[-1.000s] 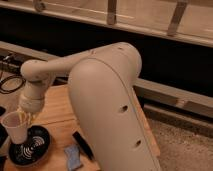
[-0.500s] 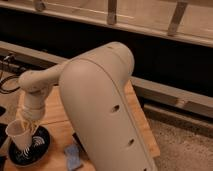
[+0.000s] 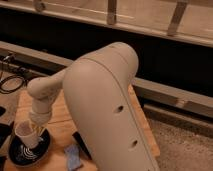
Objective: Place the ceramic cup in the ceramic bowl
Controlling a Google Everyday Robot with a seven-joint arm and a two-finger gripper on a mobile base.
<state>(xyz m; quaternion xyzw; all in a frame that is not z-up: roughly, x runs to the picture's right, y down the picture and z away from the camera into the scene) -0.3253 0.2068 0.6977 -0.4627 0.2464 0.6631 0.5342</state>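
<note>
Arm (image 3: 105, 110) sits lower over the wooden table (image 3: 62, 125) than a second ago; ceramic bowl (image 3: 16, 155) unmoved at the near-left edge; ceramic cup (image 3: 25, 136) has dropped, now tilted low over the bowl's inside (contact unclear); gripper (image 3: 36, 125) is opening, letting go of its rim.

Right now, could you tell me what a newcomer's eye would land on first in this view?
The robot's bulky pale arm fills the middle of the view, bending down to the lower left. There its claw sits at the ceramic cup, which tilts over the black swirl-lined ceramic bowl at the wooden table's left edge. A small blue object lies right of the bowl.
</note>
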